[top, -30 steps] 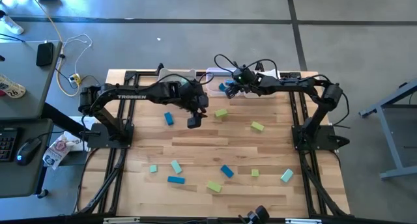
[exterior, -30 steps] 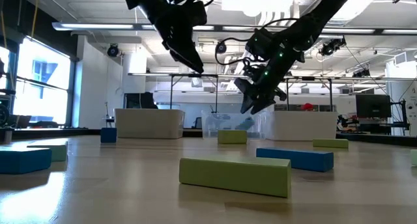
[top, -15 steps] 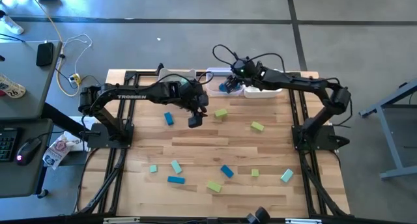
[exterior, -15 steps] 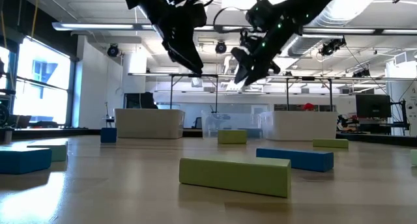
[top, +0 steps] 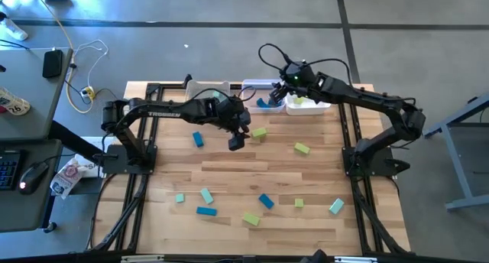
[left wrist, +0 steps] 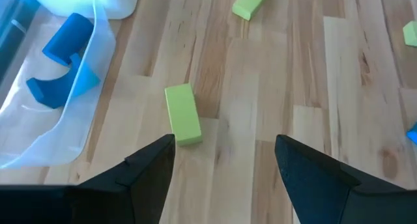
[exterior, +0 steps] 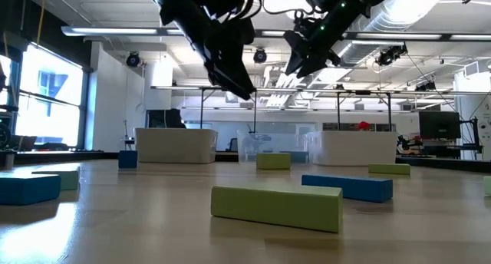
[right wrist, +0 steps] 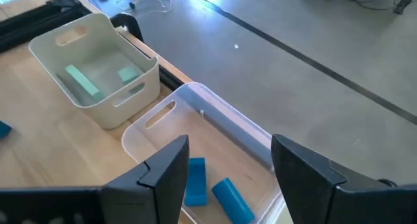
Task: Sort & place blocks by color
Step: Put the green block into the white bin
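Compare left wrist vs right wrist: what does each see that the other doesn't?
Left wrist only: the open left gripper above bare wood, a yellow-green bar just ahead of it, another yellow-green block farther off.
Right wrist only: the open right gripper, the white bin holding two pale teal blocks, and floor beyond the table.
Both: the clear bin with blue blocks inside.

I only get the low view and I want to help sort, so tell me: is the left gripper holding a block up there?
Observer: No. The left gripper is open and empty. A yellow-green bar lies on the table just ahead of its fingers.
Operator: What's the right one over?
Observer: The right gripper hangs open over the clear middle bin, which holds dark blue blocks.
Operator: Anything in the bin beside it?
Observer: The white bin has two pale teal blocks.
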Motion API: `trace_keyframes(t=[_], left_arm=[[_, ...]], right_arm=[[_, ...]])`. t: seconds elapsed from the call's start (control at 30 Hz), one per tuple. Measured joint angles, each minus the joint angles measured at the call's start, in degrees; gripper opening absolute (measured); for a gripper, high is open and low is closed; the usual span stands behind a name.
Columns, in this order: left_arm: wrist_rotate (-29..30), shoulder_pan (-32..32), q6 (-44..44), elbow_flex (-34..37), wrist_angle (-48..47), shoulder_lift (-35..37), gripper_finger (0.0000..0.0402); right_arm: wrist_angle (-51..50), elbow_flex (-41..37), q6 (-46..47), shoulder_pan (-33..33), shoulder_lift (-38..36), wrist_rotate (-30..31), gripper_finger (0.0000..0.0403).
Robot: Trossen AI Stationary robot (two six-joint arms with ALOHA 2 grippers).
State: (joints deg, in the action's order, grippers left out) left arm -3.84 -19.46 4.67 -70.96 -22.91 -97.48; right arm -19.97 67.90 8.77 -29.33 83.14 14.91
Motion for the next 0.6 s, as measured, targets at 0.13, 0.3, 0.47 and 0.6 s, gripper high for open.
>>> trace_keyframes(t=[0.13,0.3,0.47,0.6], left_arm=[[0.12,0.0,0.0,0.0,2.36,-2.39,0.0252],[0.15,0.0,0.02,0.0,5.1,-5.83,0.0252],[1.62,0.0,0.02,0.02,7.69,-9.58,0.0252],[6.47,0.04,0.08,0.04,8.76,-11.78,0.0252]], right_arm=[[-1.32,0.0,0.2,0.14,-0.38,-0.24,0.0204],[-2.88,-0.09,0.84,0.19,-0.36,-0.59,0.0204],[-3.83,-0.15,1.71,0.22,-0.31,-0.5,0.0204],[-4.26,-0.17,2.38,0.65,-0.31,-0.5,0.0204]])
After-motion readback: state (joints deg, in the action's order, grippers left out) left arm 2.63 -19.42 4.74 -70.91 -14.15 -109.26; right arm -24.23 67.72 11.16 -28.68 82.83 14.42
